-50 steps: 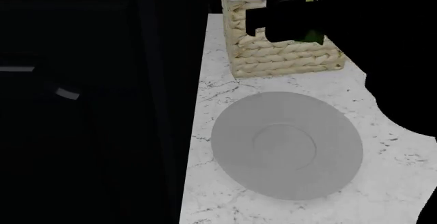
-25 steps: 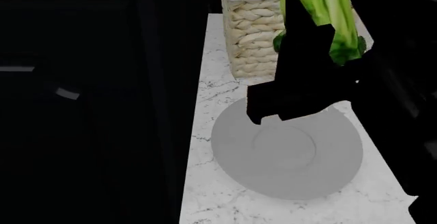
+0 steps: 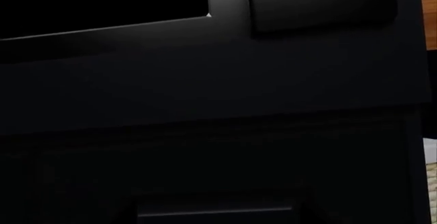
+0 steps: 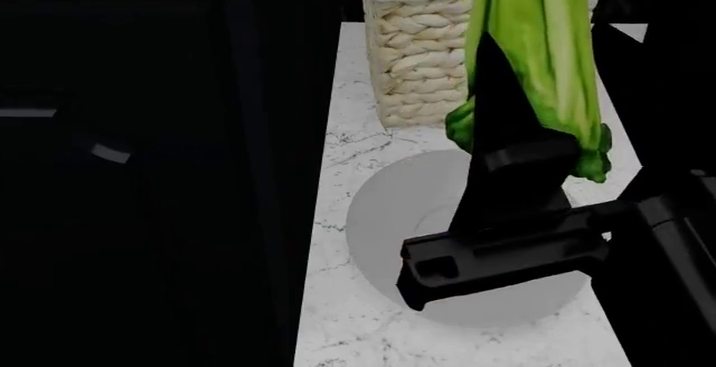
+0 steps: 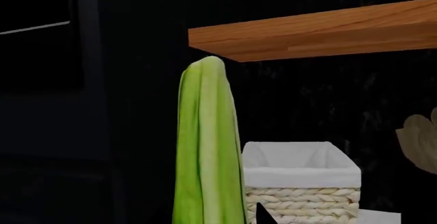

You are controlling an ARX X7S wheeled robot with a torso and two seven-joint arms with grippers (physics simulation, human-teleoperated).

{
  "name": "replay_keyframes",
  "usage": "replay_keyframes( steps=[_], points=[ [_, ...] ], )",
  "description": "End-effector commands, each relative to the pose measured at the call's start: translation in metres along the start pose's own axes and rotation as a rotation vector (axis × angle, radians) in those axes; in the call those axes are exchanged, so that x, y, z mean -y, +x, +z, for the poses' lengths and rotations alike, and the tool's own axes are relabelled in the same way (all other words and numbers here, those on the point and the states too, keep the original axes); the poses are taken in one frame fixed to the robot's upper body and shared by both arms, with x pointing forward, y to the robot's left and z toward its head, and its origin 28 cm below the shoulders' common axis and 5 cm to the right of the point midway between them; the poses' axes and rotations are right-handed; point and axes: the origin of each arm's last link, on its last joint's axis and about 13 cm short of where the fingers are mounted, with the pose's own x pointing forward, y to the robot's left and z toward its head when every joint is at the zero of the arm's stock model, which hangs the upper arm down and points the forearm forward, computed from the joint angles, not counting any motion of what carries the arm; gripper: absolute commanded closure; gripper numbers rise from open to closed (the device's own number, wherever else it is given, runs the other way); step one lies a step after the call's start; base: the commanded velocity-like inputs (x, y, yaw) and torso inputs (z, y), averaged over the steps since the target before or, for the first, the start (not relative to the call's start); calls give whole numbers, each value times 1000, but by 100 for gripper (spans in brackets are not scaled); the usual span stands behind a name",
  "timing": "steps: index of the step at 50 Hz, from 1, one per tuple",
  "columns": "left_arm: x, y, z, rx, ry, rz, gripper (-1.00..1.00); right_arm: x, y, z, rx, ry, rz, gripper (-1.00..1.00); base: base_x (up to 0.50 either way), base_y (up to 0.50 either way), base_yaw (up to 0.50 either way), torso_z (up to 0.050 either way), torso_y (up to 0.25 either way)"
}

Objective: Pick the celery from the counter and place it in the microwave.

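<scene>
Step in hand: carry phase. Celery (image 4: 537, 57) is off the desk (image 4: 358, 317) and held upright by the right tool (image 4: 509, 153), right of centre in the head view. Leafy tuft hangs at the low end, just over the far rim of the grey plate (image 4: 381, 224); pale stalks run up out of the top of the frame. One dark finger shows lying against the stalks, so the tool appears clamped on the bunch near its leafy end; the far finger is hidden behind the celery.

In the right wrist view the stalks (image 5: 204, 152) stand tall at centre-left, the woven basket (image 5: 307, 193) with white liner behind at lower right, a wooden shelf (image 5: 321, 29) across the top.

Left tool: not visible in any view. The left wrist view shows mostly a dark panelled front (image 3: 218, 106), likely the appliance.

Microwave presumably sits in the dark mass at the left of the head view; its opening cannot be made out.

Next move, as judged: swing the celery leftward toward that dark front, clear of basket and shelf, keeping the grip firm. Whether the door is open cannot be told.
</scene>
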Motion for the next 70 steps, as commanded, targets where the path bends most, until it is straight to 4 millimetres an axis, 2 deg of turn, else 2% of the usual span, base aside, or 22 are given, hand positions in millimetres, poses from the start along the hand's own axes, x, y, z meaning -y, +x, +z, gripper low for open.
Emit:
replay_keyframes(
  steps=[1,15,29,70],
  points=[
    [1,2,2,7,-2,-3,-100,-1,-7,1,38,18,-7,100,0,0,0,0,0],
    [0,1,1,6,-2,1,-100,-3,-10,-2,58,52,7,100,0,0,0,0,0],
    [-1,0,0,8,1,7,-100,-1,-10,-3,73,56,-2,100,-310,103,0,0,1],
    [-1,-1,-1,4,0,1,-100,-1,-10,-6,96,46,-18,100,-109,484,0,0,0]
  ],
)
